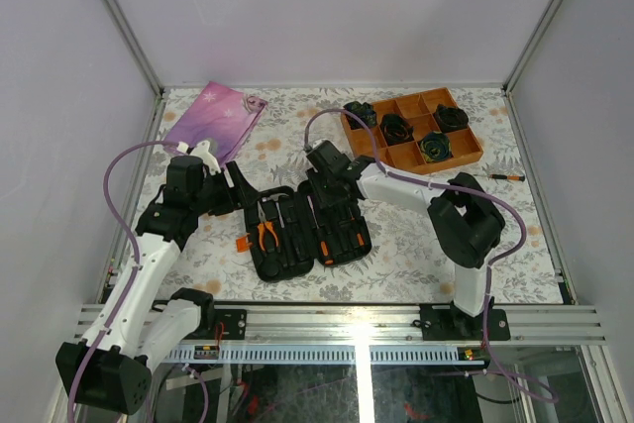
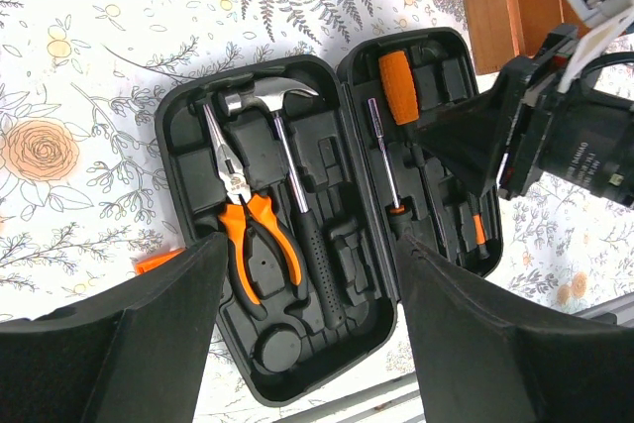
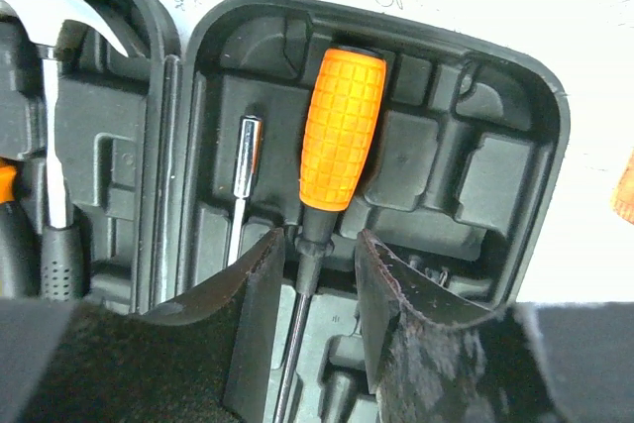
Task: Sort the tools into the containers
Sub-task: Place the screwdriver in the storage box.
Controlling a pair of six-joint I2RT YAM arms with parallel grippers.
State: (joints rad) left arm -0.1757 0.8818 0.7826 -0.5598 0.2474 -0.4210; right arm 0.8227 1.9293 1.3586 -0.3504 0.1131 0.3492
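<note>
Centrally in the overhead view, the black tool case [image 1: 269, 266] lies open on the tabletop [image 1: 416, 255], with pliers [image 2: 253, 235] and hammer [image 2: 297, 185] seated in its left half. An orange-handled screwdriver [image 3: 342, 126] sits in the right half. The right hand [image 3: 317, 245] straddles its shaft, released and not touching it. The left hand [image 2: 309, 250] hovers at the case's left side, spread wide, grasping nothing. One slim driver [image 1: 505, 176] lies far right.

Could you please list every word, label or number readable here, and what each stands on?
None can be read.
The tool case, the pliers, the orange screwdriver handle and the orange tray show no lettering.
The pink pouch is too small in view to tell.
</note>
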